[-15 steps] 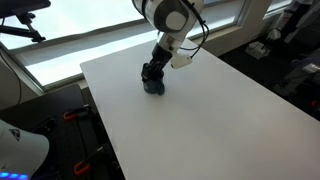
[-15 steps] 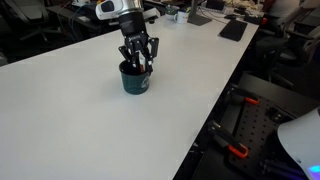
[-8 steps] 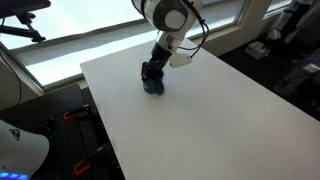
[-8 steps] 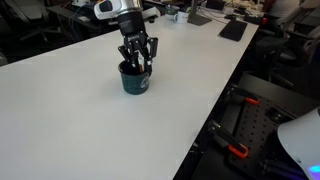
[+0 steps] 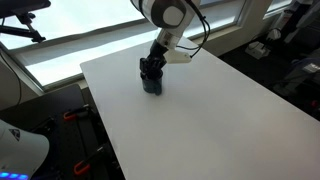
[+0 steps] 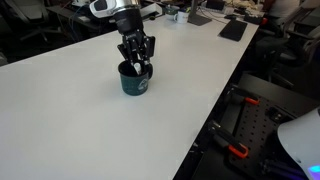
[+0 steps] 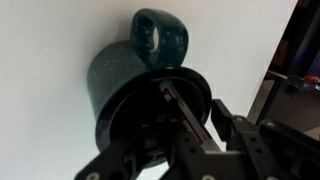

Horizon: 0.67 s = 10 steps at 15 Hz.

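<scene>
A dark teal speckled mug (image 5: 153,85) (image 6: 134,83) stands on the white table (image 5: 220,125) (image 6: 60,115). My gripper (image 5: 150,68) (image 6: 137,62) hangs straight over its mouth, fingers pointing down into it. In the wrist view the mug (image 7: 112,75) lies below with its handle (image 7: 160,40) toward the top. A thin silver stick (image 7: 180,105) with a red mark runs from between the jaws into the mug. The gripper (image 7: 186,118) is shut on this stick. The stick's lower end is hidden in the dark inside of the mug.
A window ledge (image 5: 70,45) runs behind the table. Black desks with equipment (image 6: 230,25) stand at the far end. A dark stand with orange parts (image 6: 245,130) sits off the table's edge. The tabletop around the mug holds nothing else.
The gripper with the stick has shifted slightly upward over the mug. The mug has moved slightly.
</scene>
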Each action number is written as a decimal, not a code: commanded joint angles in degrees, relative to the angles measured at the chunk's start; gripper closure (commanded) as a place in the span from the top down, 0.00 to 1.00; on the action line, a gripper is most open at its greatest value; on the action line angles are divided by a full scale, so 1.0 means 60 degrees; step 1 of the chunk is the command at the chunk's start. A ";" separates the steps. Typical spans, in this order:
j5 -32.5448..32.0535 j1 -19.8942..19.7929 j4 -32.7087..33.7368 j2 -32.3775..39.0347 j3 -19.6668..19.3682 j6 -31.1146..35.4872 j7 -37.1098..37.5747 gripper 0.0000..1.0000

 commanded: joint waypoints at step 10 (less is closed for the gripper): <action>-0.0198 0.0148 -0.0148 -0.0199 -0.0041 0.0432 0.0742 1.00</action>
